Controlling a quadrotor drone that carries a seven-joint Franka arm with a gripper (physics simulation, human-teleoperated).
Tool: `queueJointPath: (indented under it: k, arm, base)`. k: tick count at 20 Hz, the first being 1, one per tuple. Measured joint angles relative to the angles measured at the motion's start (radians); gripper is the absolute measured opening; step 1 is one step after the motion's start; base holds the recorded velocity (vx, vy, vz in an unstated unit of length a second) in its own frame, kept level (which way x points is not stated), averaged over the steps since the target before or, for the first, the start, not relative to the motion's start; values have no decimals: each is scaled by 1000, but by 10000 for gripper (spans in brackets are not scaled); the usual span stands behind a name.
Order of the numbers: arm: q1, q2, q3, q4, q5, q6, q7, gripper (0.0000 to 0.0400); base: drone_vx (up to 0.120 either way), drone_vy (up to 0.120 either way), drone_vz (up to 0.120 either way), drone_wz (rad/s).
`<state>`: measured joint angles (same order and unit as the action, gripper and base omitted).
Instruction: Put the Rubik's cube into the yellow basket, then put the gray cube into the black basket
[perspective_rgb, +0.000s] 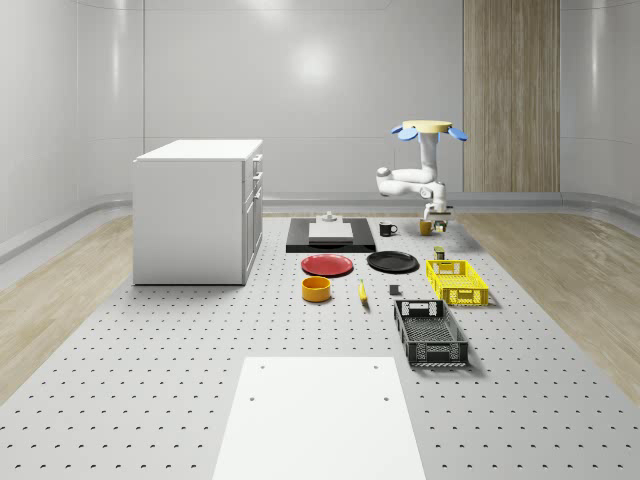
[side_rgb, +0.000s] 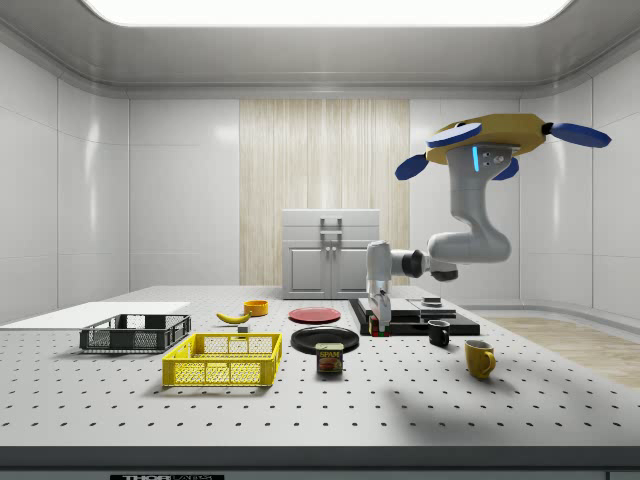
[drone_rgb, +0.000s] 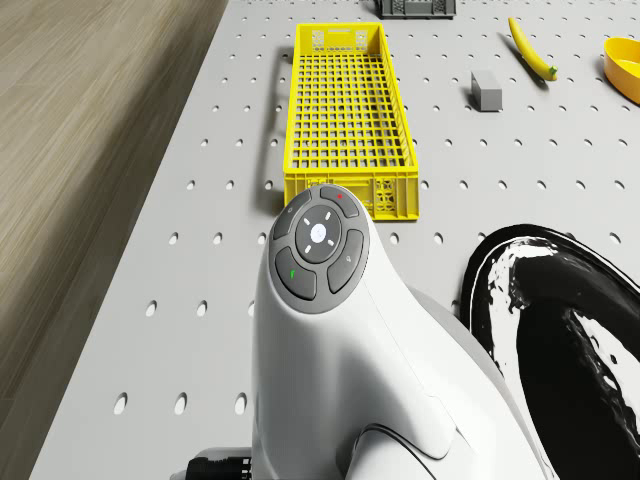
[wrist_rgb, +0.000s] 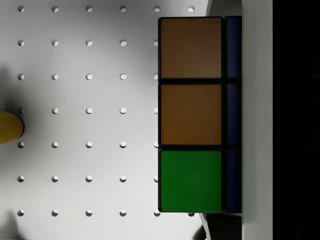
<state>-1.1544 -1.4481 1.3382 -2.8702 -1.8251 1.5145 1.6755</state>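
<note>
Drone (perspective_rgb: 430, 129) hovers in the upper right of the whole-scene view, over the far end of the surface (perspective_rgb: 150, 380), behind the yellow basket (perspective_rgb: 466, 296). The arm hangs down with the claw (perspective_rgb: 437, 222) low, just above the surface. In the side view the claw (side_rgb: 375, 318) sits centre frame, just beside the black mat (side_rgb: 400, 327).

Rubik's cube (wrist_rgb: 190, 115) is right up against the wrist camera: two orange stickers, one green, and a blue face along one edge. We judge it is at the claw, but we cannot tell whether the claw is closed on it or open around it, or whether the cube is off the surface yet.

Handling, as a guess: rigid plastic, light, with smooth sticker faces that may slip. It is best taken on two opposite flat faces, centred, not on corners. The layers could twist if it is pinched off-centre.

Gray cube (perspective_rgb: 394, 291) lies on the surface centre-right in the whole-scene view, near the yellow basket and above the black basket (perspective_rgb: 433, 352). Both baskets look empty, so we judge that the first step is in hand.
</note>
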Motion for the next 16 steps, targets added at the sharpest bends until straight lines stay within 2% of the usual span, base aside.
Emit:
queueJointPath:
  k: [16]
  arm:
    - [-7,-28,5,1,12,26,6,325]
  base:
    - [120,0,0,0]
